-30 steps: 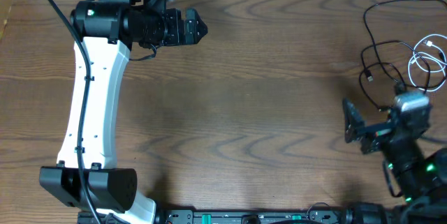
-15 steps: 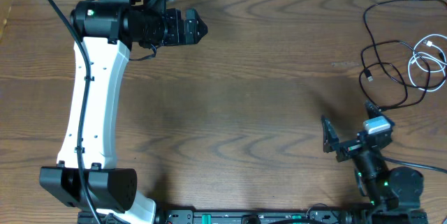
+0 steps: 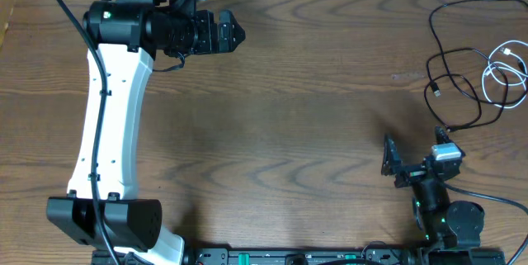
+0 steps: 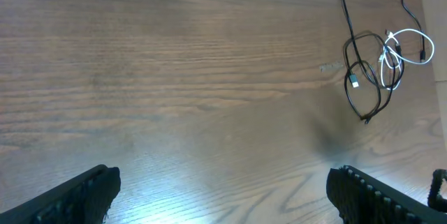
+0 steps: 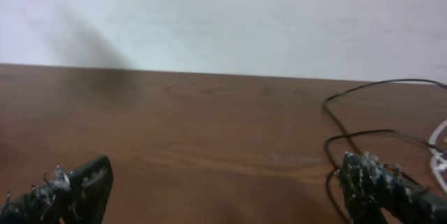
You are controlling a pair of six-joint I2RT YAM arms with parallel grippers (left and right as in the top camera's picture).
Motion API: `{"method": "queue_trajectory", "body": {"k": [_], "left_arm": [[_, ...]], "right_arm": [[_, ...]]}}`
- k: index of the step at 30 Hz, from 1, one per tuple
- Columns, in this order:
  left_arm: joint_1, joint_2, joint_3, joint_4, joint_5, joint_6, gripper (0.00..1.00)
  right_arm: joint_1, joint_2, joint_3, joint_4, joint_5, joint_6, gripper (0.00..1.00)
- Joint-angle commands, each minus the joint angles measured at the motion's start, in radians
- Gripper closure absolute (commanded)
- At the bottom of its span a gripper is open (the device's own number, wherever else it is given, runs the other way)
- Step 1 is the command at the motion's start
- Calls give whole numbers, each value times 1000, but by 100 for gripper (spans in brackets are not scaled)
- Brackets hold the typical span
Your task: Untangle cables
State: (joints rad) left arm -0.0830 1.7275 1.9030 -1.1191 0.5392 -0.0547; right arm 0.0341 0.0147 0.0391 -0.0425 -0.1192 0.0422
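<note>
The wooden counter (image 3: 313, 116) shows in every view. The left arm (image 3: 107, 125), with its long white link, reaches up along the counter's left side. The left fingers (image 3: 235, 34) point out over bare wood. In the left wrist view they sit spread wide at the two lower corners, with nothing between them.

The right arm (image 3: 445, 215) is folded low at the near edge. The right fingers (image 3: 388, 156) are also parted wide and hold nothing. In the right wrist view they show at the lower left and lower right, with bare wood between.

Both cables lie together beyond the right fingers and off to their right-hand side, near them but not touching. They are well apart from the left fingers, far ahead of them across the counter. The black cable (image 3: 431, 27) is the longer one. It runs in from the counter's edge and curls into loose loops. The white cable (image 3: 487, 79) is coiled in smaller loops that cross over the black ones on the side away from the right fingers. A small plug (image 3: 435, 92) on the black cable lies on the side of the loops nearest the left fingers.
</note>
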Motion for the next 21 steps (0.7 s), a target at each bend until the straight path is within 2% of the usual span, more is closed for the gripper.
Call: {"method": "queue_trajectory", "body": {"k": [1,21], "left_arm": [[0,-1,1,-2,-9,-2,0],[0,-1,1,-2,-10,-2,0]], "right_arm": [[7,-10,-34,-12,94,13,1],[6,-9,-34,-32,102,13,1]]}}
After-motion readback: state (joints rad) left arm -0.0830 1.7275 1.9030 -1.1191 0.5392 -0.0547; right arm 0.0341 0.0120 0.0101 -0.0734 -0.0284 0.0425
